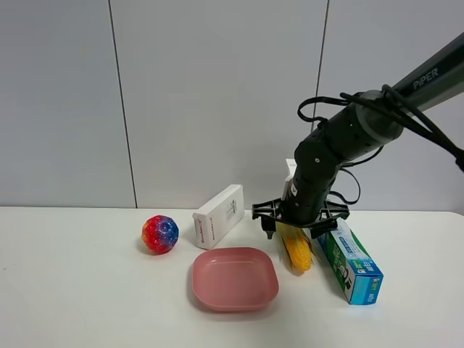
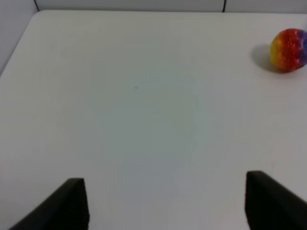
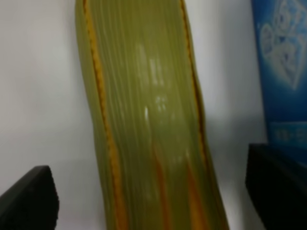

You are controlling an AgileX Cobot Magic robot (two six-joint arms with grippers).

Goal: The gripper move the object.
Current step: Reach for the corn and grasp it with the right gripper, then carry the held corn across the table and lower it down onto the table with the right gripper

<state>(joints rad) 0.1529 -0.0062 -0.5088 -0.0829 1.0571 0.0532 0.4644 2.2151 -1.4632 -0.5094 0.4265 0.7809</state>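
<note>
The right pincer (image 1: 293, 230) hangs open over the toy corn (image 1: 297, 250), black fingers (image 3: 29, 201) spread clear of its smooth, ribbed green-yellow husk on either side. The corn lies lengthwise on the white tabletop (image 1: 87, 290) in a narrow lane between the rounded rim of the pink plate (image 1: 197, 281) and the long blue-green carton (image 1: 351, 264), just beside both. The left pincer (image 2: 165, 203) is spread open too, above a broad bare stretch of tabletop near the multicoloured ball (image 2: 288, 49).

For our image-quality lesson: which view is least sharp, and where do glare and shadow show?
Right wrist view: the toy corn fills the frame, out of focus, with pale glare streaks. Left wrist view: the multicoloured ball casts a soft shadow on the table. Exterior high view: sharpest, evenly lit.
</note>
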